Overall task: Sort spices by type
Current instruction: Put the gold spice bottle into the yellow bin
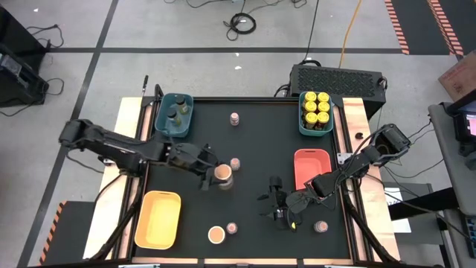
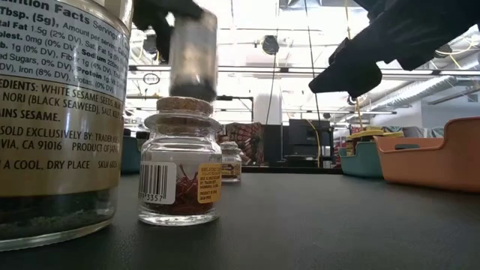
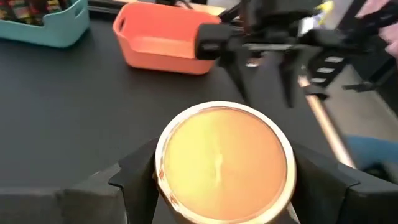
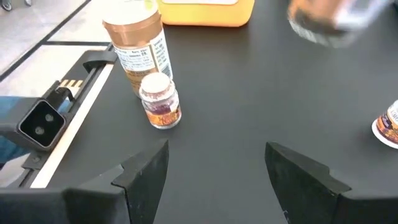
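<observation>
Spice jars are standing scattered over the black table [image 1: 253, 141], and the one in hand is a tan-lidded jar [image 1: 222, 175] near the table's middle, which the left gripper [image 1: 212, 170] is clasping at half width, a dark finger [image 3: 140, 171] pressed against each side of it just under the lid. To do this step well, the grip should be staying low on the jar's wall rather than on the lid rim, and the lift should be going straight up before any sideways travel, since a small pink-lidded jar [image 1: 235, 163] is standing just beside it and could be knocked over. Carrying it level toward the yellow tray [image 1: 158, 218], which looks the likely home, seems sensible, though which tray is meant cannot be told. That jar is standing upright, long axis vertical, lid facing up. Over the table's front part the right gripper [image 1: 277, 202] is hovering with fingers spread and holding nothing.
</observation>
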You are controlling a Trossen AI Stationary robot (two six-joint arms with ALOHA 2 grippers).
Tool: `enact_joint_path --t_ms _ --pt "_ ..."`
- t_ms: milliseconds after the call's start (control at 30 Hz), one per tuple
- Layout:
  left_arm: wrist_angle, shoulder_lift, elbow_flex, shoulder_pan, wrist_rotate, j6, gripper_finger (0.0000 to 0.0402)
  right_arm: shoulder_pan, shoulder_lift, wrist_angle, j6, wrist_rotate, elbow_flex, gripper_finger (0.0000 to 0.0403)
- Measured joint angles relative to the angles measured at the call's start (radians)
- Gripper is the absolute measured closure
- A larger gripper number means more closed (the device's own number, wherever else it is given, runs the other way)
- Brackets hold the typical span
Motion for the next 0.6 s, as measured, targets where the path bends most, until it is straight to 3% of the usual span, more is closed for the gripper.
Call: enact_joint_path --t_ms 233,600 --pt "-0.129 -0.145 0.003 -0.069 -0.018 -0.059 0.0124 0.000 0.000 0.013 0.000 0.002 0.000 0.0142" --pt "-0.364 -0.214 0.002 -0.126 0.006 -0.191 0.0124 0.000 0.000 0.056 0.007 0.000 0.000 0.0142"
